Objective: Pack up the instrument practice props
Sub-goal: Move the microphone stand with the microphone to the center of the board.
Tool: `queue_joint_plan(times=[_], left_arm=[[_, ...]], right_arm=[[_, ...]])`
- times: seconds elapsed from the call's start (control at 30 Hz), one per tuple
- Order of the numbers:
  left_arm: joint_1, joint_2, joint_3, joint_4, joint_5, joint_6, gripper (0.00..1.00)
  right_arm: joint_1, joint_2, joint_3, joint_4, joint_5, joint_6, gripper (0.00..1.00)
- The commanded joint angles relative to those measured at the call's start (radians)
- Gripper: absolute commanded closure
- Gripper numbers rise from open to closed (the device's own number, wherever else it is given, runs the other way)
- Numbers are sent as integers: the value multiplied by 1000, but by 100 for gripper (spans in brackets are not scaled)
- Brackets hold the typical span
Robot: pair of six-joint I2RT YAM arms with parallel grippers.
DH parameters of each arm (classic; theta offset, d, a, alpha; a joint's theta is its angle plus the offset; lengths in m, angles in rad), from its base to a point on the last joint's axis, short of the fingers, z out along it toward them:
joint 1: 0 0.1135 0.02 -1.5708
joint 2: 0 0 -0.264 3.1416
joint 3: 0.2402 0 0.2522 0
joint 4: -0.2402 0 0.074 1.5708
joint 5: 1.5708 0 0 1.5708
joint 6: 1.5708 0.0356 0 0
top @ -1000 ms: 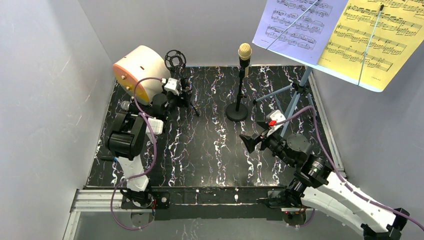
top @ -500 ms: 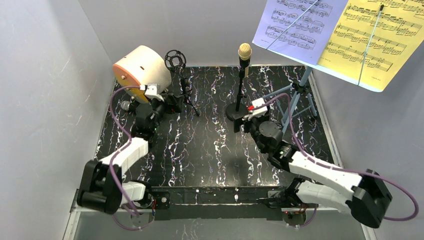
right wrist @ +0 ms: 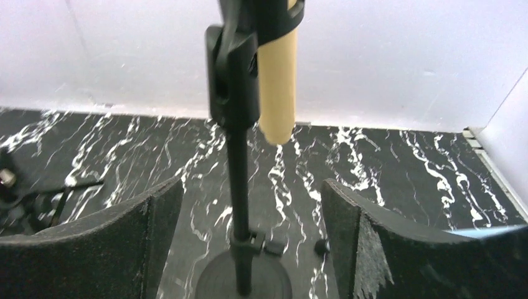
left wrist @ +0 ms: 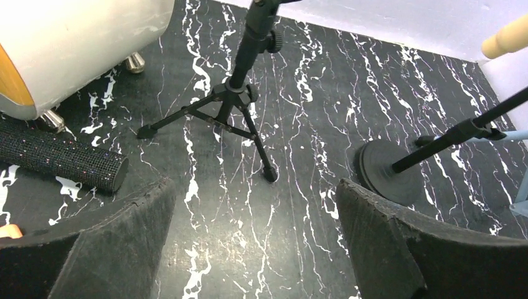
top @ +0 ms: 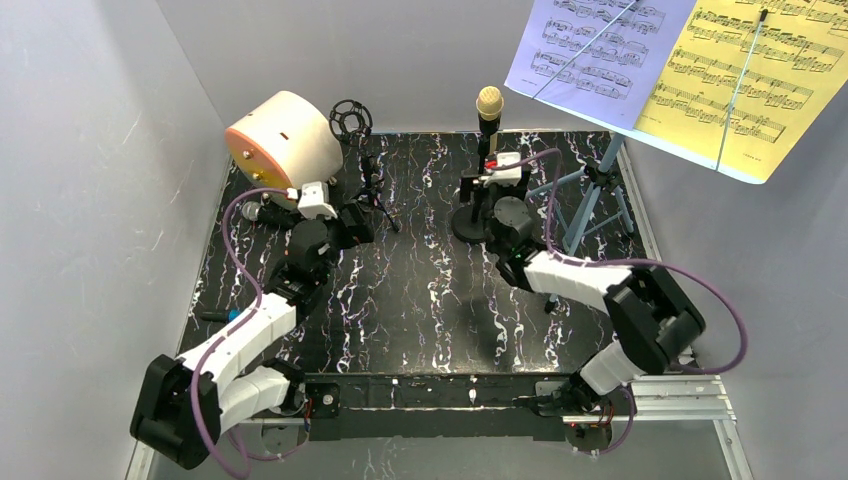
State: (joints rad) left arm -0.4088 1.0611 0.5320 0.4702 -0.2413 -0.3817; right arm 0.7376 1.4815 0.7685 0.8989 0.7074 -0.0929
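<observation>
Presently, the cream microphone [top: 489, 102] sits upright in the clip of the round-base pole [top: 473, 222], which stands at the far middle of the black marbled bench [top: 420, 300]. The right claw [top: 478, 190] is released and set around this pole. In the right wrist view its 2 fingers [right wrist: 93, 249] stand on either side of the pole shaft, with a clear gap on each side and no contact, and the microphone's cream handle hangs above them.

The black tripod pole [top: 372, 190] stands at the far left of the bench, all 3 feet on the surface. The left claw [top: 355, 222] is released just in front of it and grasps nothing. In the left wrist view the tripod's feet lie ahead of the gap between the fingers [left wrist: 106, 249], apart from both.

The silver-headed microphone [top: 255, 212] lies flat on the bench to the left of that claw, its dark glittering handle close beside the big cream cylinder [top: 280, 140] with the orange face.

The blue tripod music rack [top: 590, 200] stands at the far right. The lavender score sheet [top: 590, 45] and the yellow score sheet [top: 750, 80] rest side by side on its desk, each under a thin holding arm.
</observation>
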Motion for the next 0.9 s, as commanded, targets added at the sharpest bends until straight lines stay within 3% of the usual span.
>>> queue_joint_plan(times=[0.0,0.33,0.7,0.73,0.87], left_arm=[[-88,-79,55,-115,-242,55,2],[-223,-111,-23,-98,-262,51,2],[-263,-150,-82,-84,-228,46,1],[-263,-147,-82,-79,-213,48,2],[-264,-138,-78,-61,-152,66,2]], right_arm=[[-39,109,97,220,32,-41,13],[-55,315,169,367,30,-144,32],[-9,279,90,326,-92,-111,95],[5,271,79,329,-90,-118,99],[70,221,23,353,-74,-103,99]])
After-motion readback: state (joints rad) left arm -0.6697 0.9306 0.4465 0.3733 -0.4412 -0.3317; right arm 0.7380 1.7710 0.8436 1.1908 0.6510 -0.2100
